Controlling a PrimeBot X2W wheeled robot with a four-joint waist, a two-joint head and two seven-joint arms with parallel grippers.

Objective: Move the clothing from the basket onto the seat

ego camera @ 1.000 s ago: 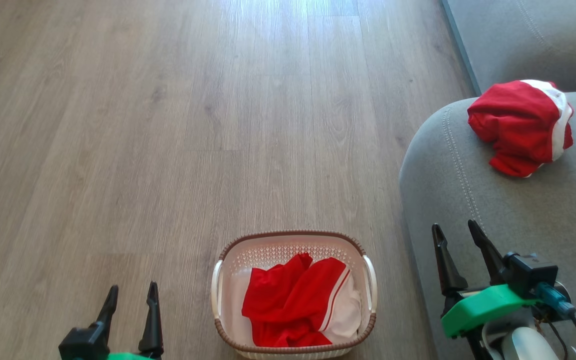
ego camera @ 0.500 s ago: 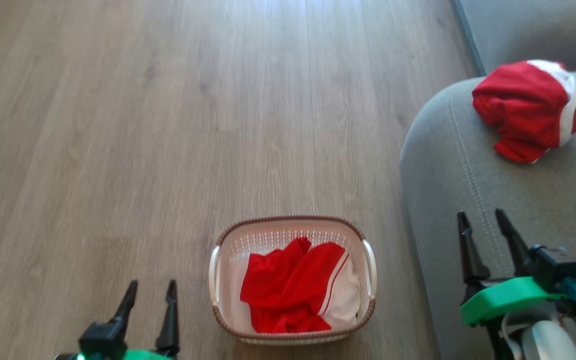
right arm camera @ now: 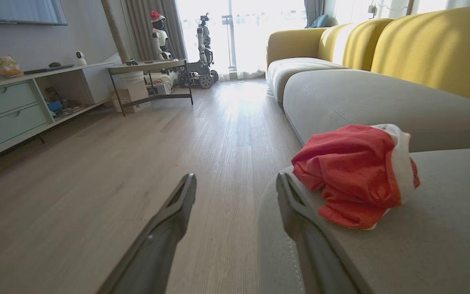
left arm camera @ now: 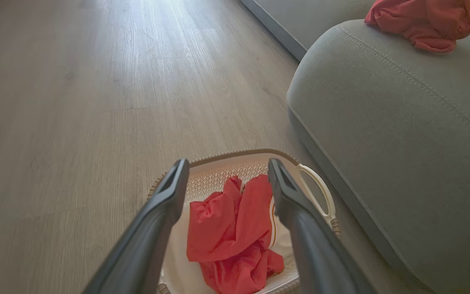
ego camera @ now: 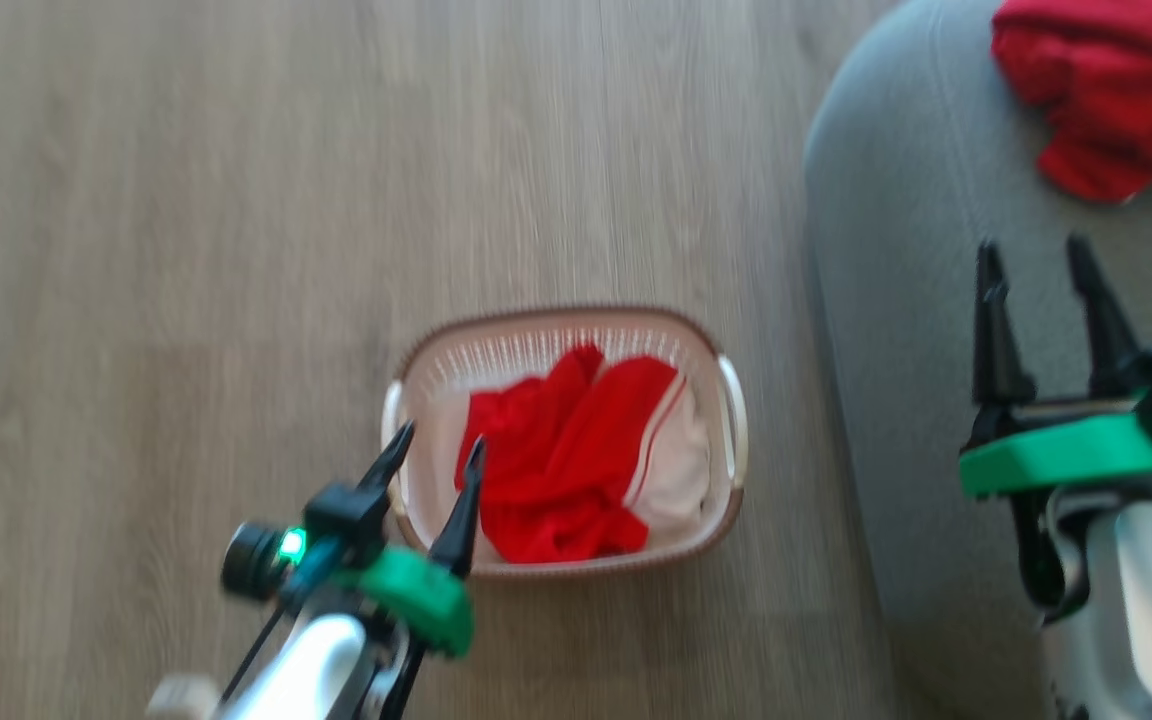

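Clothing [ego camera: 556,460], seen from the head, lies crumpled in the basket [ego camera: 556,318], a second piece [ego camera: 1106,90] already on the seat [ego camera: 896,300]; the left gripper [ego camera: 442,436] hangs wide over the basket's rim, probably lining up a grab. From the left wrist, its fingers [left arm camera: 165,200] frame that clothing. From the right wrist, the right gripper [right arm camera: 236,175] hovers wide and empty by the seat.

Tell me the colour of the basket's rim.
The rim is brown, woven-looking, on a white basket. Best in the head view.

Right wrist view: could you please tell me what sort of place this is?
Probably a living room: a long grey sofa with yellow backrests, a low cabinet with drawers under a wall-mounted screen, and wood-plank flooring.
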